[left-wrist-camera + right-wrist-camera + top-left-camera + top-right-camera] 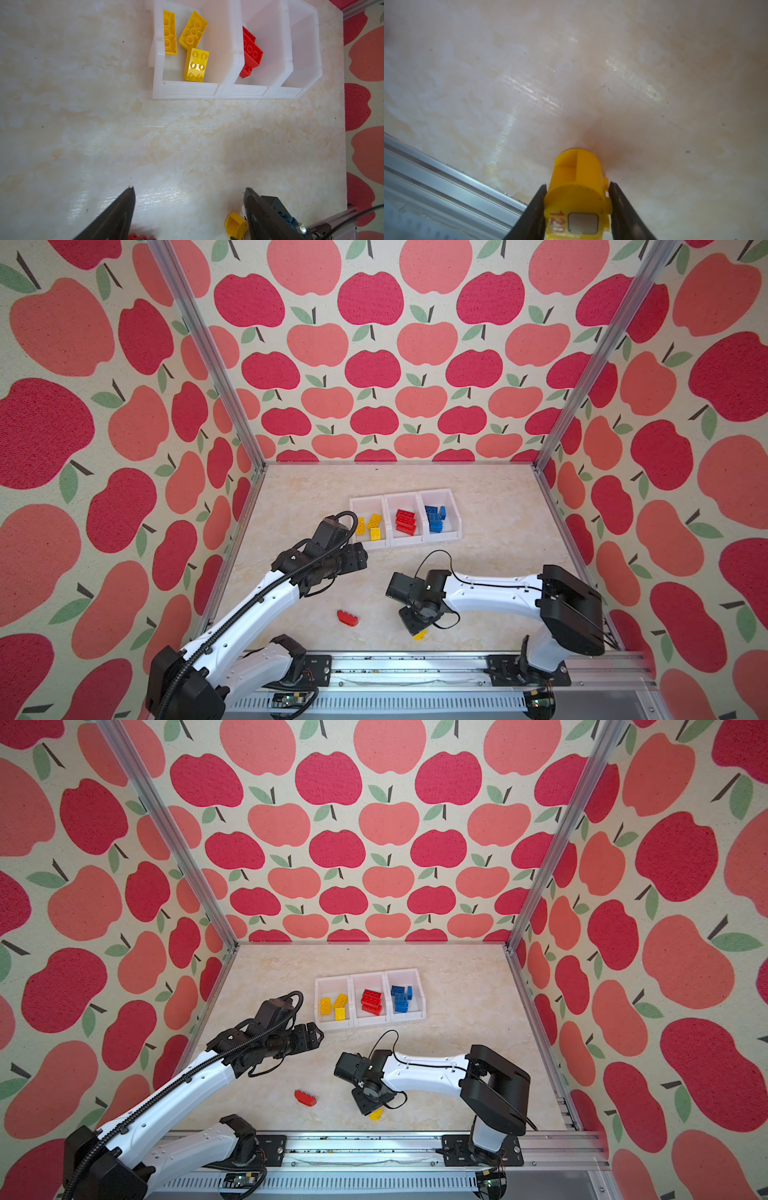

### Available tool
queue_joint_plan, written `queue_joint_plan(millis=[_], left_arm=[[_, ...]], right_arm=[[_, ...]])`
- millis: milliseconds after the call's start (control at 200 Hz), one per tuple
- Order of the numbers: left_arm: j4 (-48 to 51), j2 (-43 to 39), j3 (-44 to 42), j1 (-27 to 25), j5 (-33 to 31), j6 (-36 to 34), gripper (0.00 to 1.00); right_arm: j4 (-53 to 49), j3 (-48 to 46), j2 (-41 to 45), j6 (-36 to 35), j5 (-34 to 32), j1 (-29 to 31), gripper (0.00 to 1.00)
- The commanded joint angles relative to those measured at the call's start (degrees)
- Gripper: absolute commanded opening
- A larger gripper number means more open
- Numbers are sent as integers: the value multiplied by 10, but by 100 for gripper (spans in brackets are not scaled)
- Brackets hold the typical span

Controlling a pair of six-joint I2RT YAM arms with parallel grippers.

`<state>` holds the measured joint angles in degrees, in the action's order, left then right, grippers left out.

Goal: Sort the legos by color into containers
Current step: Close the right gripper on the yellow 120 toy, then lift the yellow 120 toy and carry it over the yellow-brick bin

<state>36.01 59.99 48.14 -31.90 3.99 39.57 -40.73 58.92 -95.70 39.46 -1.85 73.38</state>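
Three white containers (pixel 405 495) stand joined in a row, seen in both top views. The left one holds yellow legos (pixel 374 524), the middle one red legos (pixel 406 521), the right one blue legos (pixel 435 517). A red brick (pixel 348 618) lies loose on the table near the front. My right gripper (pixel 577 185) points down near the front edge, both fingers pressed against the sides of the rounded yellow piece (pixel 577 170) marked "120", which rests on the table (pixel 419 635). In front of the containers, my left gripper (pixel 189 188) hovers open, holding nothing.
An aluminium rail (pixel 415 664) runs along the front edge, close to the right gripper. Apple-patterned walls and metal posts (pixel 557 427) close in the marble-look table (pixel 498 564) on three sides.
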Motion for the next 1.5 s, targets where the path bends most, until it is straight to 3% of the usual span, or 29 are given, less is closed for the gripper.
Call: queue_joint_plan(millis=[0,260,550,945,1496], left_arm=[[21,-5,3,3,-15,4,84],[32,-26,-11,4,-25,16,84],[44,-47,-29,5,-39,29,84],[48,-80,-59,7,-56,54,86],[80,-120,-74,7,-71,71,89]], right_arm=[[-6,-5,2,-14,4,-9,34],[-46,44,28,-57,-8,-39,29],[-68,169,13,-147,-7,-134,29],[-43,385,-123,-241,27,-219,29],[-13,626,-323,-263,70,-266,29]])
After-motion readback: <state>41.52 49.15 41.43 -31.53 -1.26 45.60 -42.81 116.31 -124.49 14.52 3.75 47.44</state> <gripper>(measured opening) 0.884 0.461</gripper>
